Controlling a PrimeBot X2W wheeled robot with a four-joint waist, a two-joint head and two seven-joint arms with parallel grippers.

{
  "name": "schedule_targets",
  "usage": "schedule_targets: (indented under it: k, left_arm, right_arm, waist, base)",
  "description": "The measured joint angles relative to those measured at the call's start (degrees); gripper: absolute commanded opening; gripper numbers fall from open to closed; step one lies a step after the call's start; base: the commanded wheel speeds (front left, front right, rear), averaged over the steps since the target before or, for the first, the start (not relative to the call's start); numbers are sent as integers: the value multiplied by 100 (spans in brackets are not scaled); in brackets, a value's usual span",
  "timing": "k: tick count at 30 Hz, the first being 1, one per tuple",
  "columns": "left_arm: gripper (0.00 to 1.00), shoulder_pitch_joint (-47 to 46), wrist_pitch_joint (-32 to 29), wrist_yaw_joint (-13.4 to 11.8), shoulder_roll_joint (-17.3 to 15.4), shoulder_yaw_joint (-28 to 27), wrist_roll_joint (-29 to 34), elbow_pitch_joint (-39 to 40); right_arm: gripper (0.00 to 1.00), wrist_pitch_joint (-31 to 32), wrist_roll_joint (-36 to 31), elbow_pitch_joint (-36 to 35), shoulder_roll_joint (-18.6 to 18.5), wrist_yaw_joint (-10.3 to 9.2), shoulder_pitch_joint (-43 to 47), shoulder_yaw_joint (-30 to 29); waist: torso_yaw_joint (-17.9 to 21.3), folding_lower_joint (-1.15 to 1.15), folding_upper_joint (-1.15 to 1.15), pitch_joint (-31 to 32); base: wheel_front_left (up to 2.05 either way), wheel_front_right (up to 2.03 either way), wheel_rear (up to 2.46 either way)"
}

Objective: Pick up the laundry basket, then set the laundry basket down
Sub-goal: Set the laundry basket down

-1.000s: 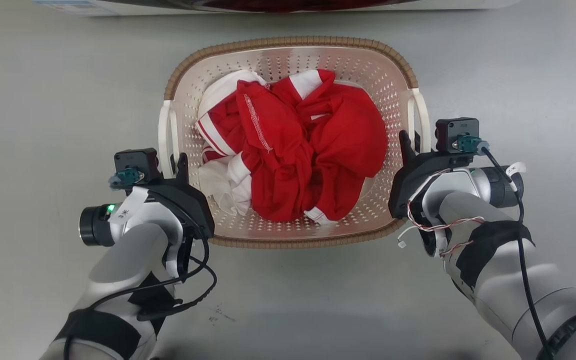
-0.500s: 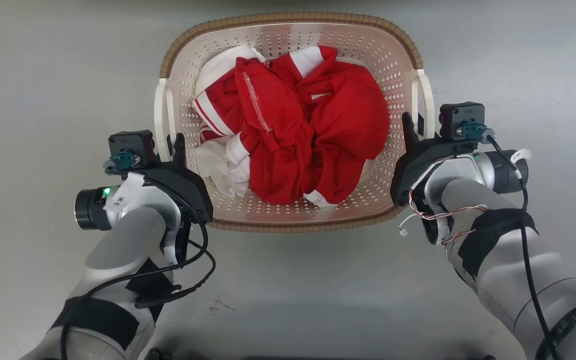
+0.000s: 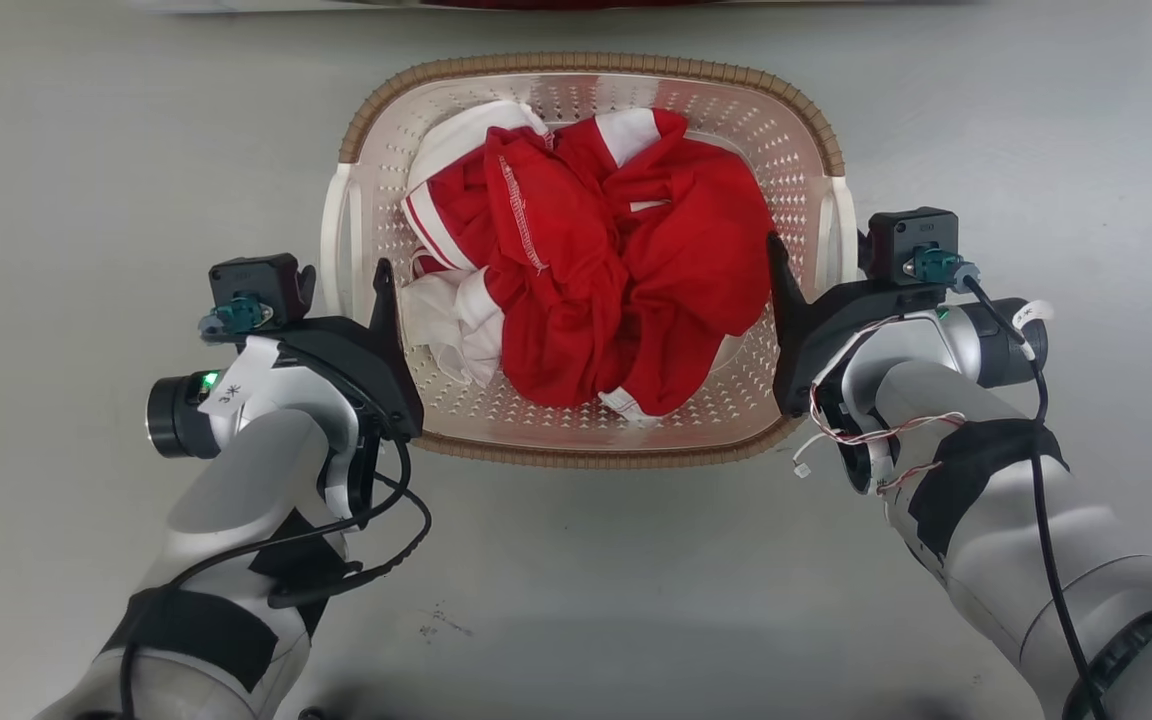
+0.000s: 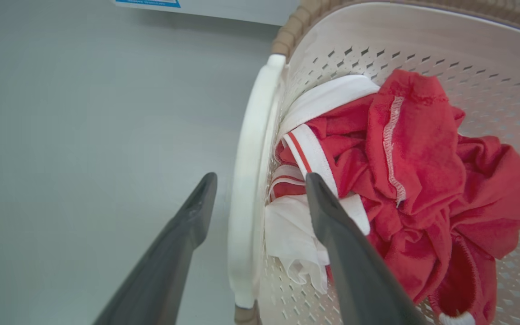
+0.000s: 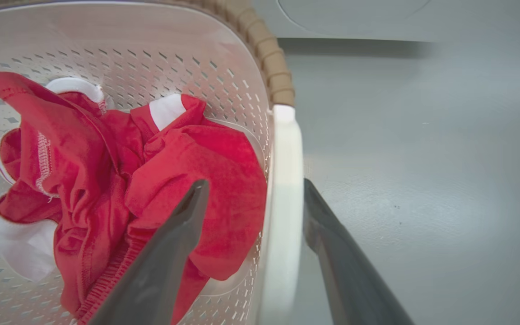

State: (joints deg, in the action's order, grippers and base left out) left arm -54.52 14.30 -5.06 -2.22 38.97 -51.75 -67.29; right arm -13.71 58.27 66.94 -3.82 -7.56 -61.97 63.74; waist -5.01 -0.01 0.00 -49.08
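Note:
The laundry basket (image 3: 591,65), cream perforated plastic with a brown woven-look rim, stands on the grey floor in the head view, holding red and white clothes (image 3: 596,270). My left gripper (image 3: 346,285) is open astride the basket's left white handle (image 4: 248,180), one finger outside and one inside the wall, with gaps on both sides. My right gripper (image 3: 816,255) is open around the right handle (image 5: 285,180). Its inner finger lies over the red cloth and its outer finger is close against the handle.
A strip of a white appliance (image 3: 536,4) runs along the top of the head view, just beyond the basket, and its base with a blue label (image 4: 147,3) appears in the left wrist view. Bare grey floor (image 3: 86,200) surrounds the basket.
Both grippers have spread their fingers: each inner finger now stands well inside the basket wall, away from the handle. The head view has also shifted.

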Motion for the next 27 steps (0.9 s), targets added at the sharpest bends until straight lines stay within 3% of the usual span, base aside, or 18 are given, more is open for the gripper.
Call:
schedule_targets:
  k: [15, 27]
  left_arm:
    - [100, 193, 0, 0, -118, -211, 0, -78]
    - [100, 588, 0, 40, -214, -361, 36, -25]
  right_arm:
    - [100, -51, 2, 258, 5, 3, 30, -120]
    - [100, -57, 68, 276, 13, 137, 397, -299]
  waist:
    - [77, 0, 0, 572]
    - [139, 0, 0, 1331]
  base:
    - [0, 0, 0]
    - [0, 0, 0]
